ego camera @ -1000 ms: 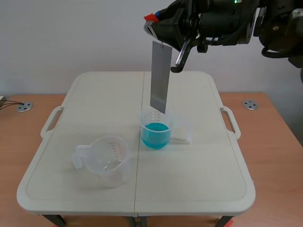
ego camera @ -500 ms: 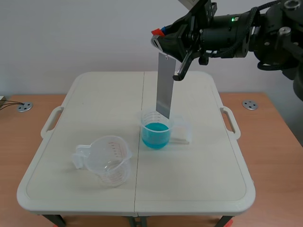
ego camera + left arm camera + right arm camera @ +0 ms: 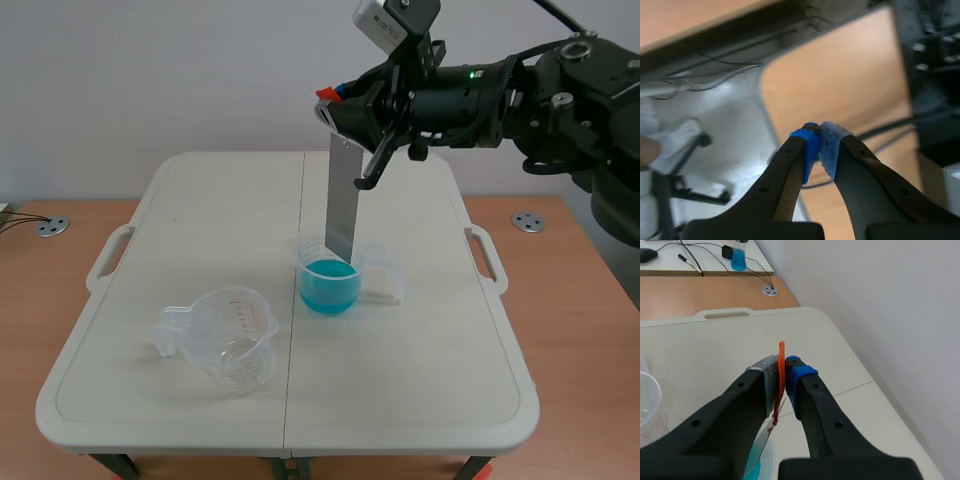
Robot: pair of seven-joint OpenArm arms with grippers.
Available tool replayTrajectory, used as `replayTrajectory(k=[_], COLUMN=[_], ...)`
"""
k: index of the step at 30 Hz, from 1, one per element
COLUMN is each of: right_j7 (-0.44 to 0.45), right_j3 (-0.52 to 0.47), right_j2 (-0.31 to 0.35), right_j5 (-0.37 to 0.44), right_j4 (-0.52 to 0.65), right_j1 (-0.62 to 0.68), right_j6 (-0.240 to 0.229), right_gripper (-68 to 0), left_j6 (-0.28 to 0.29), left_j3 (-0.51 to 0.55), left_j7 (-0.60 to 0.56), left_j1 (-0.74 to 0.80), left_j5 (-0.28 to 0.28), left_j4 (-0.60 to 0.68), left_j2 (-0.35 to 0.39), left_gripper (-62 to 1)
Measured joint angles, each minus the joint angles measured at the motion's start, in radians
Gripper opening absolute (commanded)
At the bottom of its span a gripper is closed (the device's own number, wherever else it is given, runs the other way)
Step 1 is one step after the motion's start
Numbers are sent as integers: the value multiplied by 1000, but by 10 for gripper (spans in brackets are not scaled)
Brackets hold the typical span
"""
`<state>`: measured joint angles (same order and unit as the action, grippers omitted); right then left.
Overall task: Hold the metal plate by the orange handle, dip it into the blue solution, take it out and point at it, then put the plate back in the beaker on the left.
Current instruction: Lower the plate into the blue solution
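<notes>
A long grey metal plate (image 3: 341, 197) hangs upright from a thin orange handle (image 3: 781, 375). My right gripper (image 3: 336, 100) is shut on that handle, high above the table's middle. The plate's lower end reaches into the small beaker of blue solution (image 3: 328, 283), at or just above the liquid. To the beaker's front left stands a clear beaker (image 3: 235, 340) with red marks and nothing in it. In the right wrist view the plate (image 3: 761, 441) drops below my fingers toward the blue liquid. My left gripper (image 3: 819, 145) is shut on nothing, away from the table, over a wooden surface and floor.
The white folding table (image 3: 420, 380) has side handles (image 3: 486, 256) and sits on a wooden desk. The blue beaker's clear handle sticks out to its right. In the right wrist view a cup of blue liquid (image 3: 738, 258) and cables stand on a far desk.
My right gripper has come down with the plate. The plate's lower end, which hung above the blue beaker, now sits inside its rim.
</notes>
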<state>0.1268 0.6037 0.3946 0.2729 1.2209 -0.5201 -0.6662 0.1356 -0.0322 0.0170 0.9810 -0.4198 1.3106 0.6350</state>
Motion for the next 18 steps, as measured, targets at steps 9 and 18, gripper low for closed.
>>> replayTrajectory(k=[9,18], right_j7=[35,104], right_j3=[0,0], right_j2=[-46,-90], right_j5=[-49,-111], right_j4=[-85,-207], right_j1=[0,0], right_j6=[0,0], right_gripper=[-662,-662], left_j6=[-3,-3], left_j3=[-26,-26], left_j7=[15,40], left_j1=[0,0], left_j5=[0,0], left_j4=[0,0], left_j2=[3,3], left_gripper=[-579,-579])
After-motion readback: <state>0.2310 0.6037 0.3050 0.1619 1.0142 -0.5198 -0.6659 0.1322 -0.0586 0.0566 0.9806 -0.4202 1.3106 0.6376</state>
